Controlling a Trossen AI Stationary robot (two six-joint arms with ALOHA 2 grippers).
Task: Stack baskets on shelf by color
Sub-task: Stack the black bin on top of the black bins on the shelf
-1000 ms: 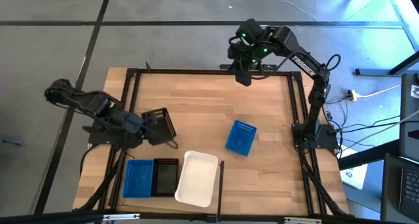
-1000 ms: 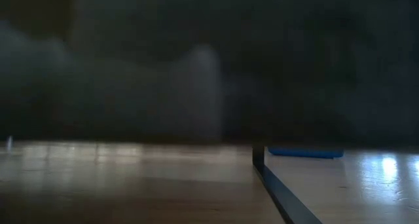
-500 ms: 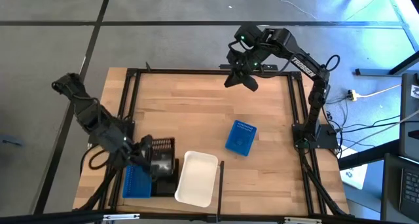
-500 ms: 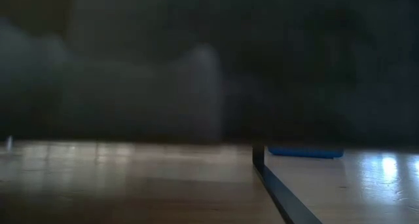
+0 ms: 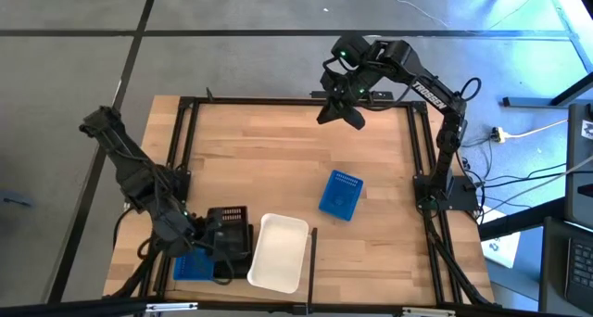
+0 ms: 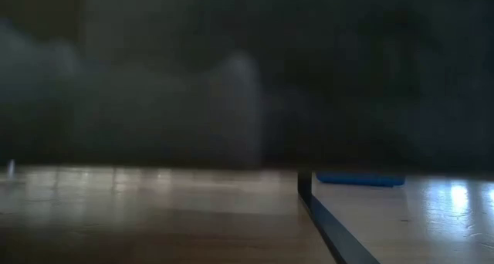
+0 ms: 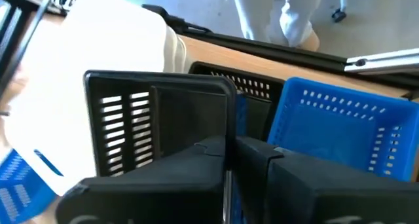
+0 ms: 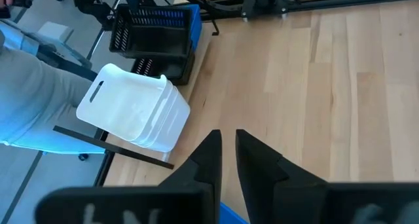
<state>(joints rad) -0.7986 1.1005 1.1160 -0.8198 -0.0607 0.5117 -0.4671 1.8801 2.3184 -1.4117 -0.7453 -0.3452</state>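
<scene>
At lower left of the high view, the left gripper (image 5: 215, 246) pinches a black slotted basket (image 5: 229, 230) above the black stack on the shelf (image 5: 278, 159). The right gripper (image 5: 341, 113), upper centre, has its fingers slightly apart and holds nothing; a blue basket (image 5: 340, 195) lies mid-shelf.

Left tool (image 5: 220, 243) is low at the near left, fingers pinched nearly together. Right tool (image 5: 341, 113) hangs at the far edge, fingers slightly parted.

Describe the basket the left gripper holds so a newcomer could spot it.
On the wooden shelf, look at the near edge's row of baskets. Between the blue stack and white stack, the left gripper holds a black slotted basket over the black stack.
</scene>
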